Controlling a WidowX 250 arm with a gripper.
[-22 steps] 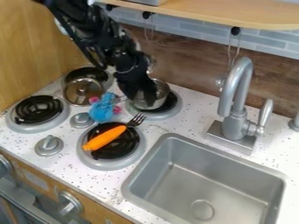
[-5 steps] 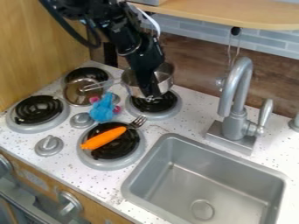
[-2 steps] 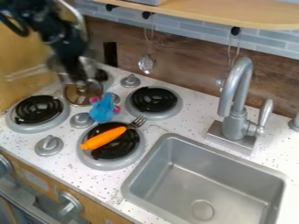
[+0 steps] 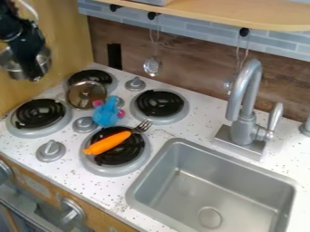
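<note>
Pot (image 4: 10,64) hangs in the upper left of the frame, my gripper (image 4: 35,77) clamped on its side. Left of center I've got a blue toy (image 4: 106,114) by a lid (image 4: 86,94), plus an orange-handled fork (image 4: 109,142) across a burner (image 4: 106,170).

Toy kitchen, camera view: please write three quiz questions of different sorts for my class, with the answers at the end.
1. True or false: the black end effector holds a silver metal pot.
2. Where does the orange-handled metal fork lie? A) in the grey metal sink; B) across a round black coil burner; C) on the light wooden shelf.
3. How many round black coil burners can be seen on the speckled white countertop?

Key: 1. True. 2. B. 3. Four.
</note>
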